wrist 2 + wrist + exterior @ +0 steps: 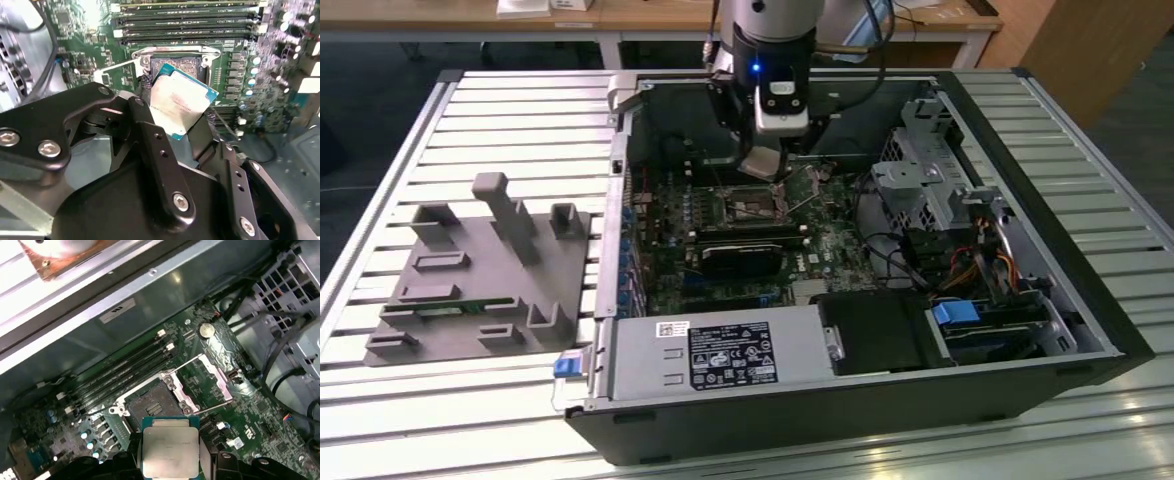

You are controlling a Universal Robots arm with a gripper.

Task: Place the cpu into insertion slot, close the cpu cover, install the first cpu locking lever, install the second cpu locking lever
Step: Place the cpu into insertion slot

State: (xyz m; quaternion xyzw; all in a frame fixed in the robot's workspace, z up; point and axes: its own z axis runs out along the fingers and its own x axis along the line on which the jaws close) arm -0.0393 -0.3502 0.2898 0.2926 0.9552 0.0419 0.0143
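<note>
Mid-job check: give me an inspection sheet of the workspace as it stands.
Surface: slatted metal table with the open computer case on it.
Job's things: cpu held above the board, not seated; insertion slot empty; cpu cover open.
Clutter: grey fixture block at the exterior view's left.
Grippers: gripper shut on the cpu.
Cables: bundle inside the case, at the exterior view's right.
Surroundings: wooden desks behind the table.

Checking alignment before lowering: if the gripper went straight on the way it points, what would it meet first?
Probably the open insertion slot, touched first by the cpu that the gripper holds; depth is hard to judge.
</note>
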